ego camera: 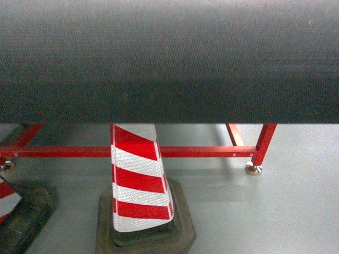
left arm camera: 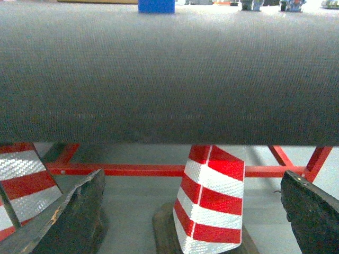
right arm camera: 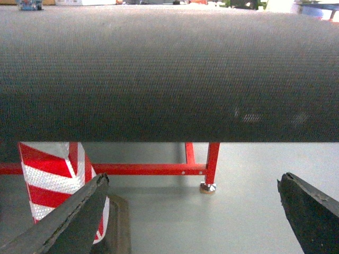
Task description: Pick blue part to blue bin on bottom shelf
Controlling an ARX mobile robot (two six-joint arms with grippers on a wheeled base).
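Showing blue part (left arm camera: 156, 6) only in L wrist view — both hands (left arm camera: 190, 211) (right arm camera: 193, 211) open.

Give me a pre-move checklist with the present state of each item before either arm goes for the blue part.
1. Left tool open and empty: ok.
2. Right tool open and empty: ok.
3. Blue part located: cannot tell; only a blue block shows at the left wrist view's top edge.
4. Blue bin and bottom shelf in view: not ok.
5. Path ahead: not ok; a dark textured surface spans the upper part of every view.
6. Floor: not ok; striped cone and red frame stand close.
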